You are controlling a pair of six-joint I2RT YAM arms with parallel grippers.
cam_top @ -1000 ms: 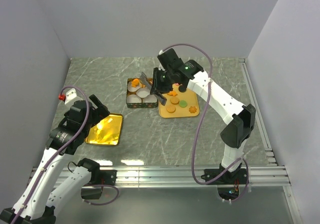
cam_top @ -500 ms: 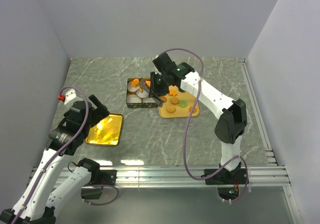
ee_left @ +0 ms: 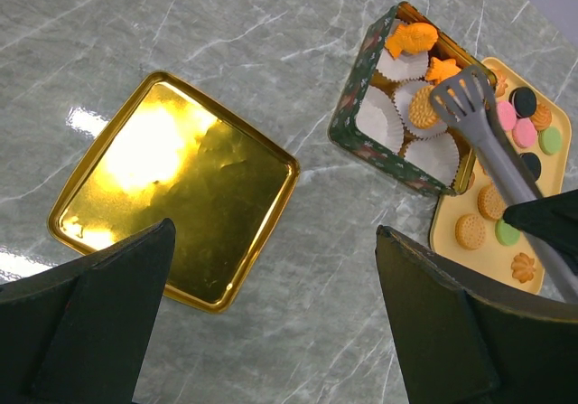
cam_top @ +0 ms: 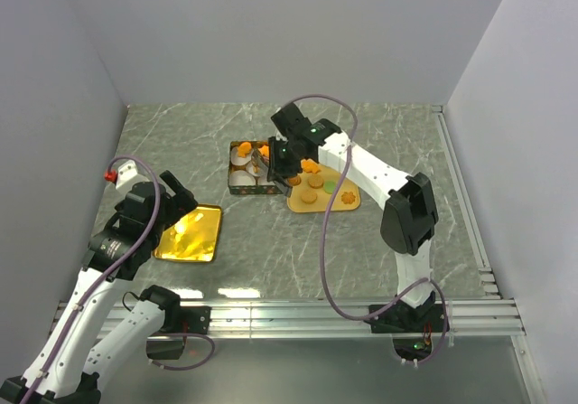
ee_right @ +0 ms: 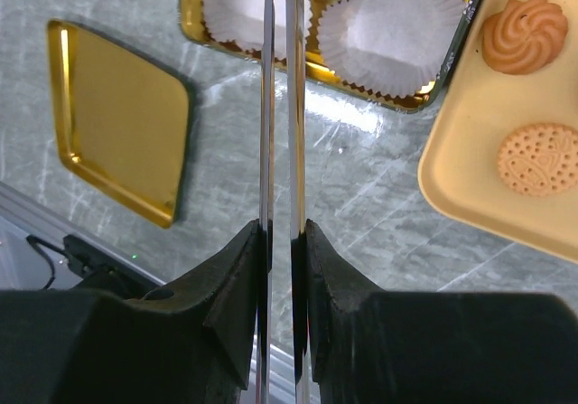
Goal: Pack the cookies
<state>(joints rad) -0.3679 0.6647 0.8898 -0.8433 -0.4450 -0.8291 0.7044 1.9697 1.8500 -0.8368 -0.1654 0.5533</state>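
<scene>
While the left gripper [ee_left: 275, 232] hangs with its jaws spread wide and nothing between them above one gold lid [ee_left: 172, 187] on the marble table [ee_left: 226, 42], the right gripper [ee_right: 280, 237] is clenched on one pair of grey tongs [ee_left: 465, 97], pressing the two blades close together. The slotted head of the tongs hovers over one green tin [ee_left: 348, 115] lined with white paper cups [ee_left: 377, 119], of which at least four show. Two cookies [ee_left: 470, 230] lie in that tin: one fish-shaped cookie and one star-shaped cookie; one round golden cookie [ee_left: 421, 108] is held in the tips of the tongs. Just beside the tin, one yellow tray [ee_left: 488, 259] carries the others: two black, two pink, two green, two round golden, one flower-shaped, and at least one orange, with another partly hidden behind the tongs.
</scene>
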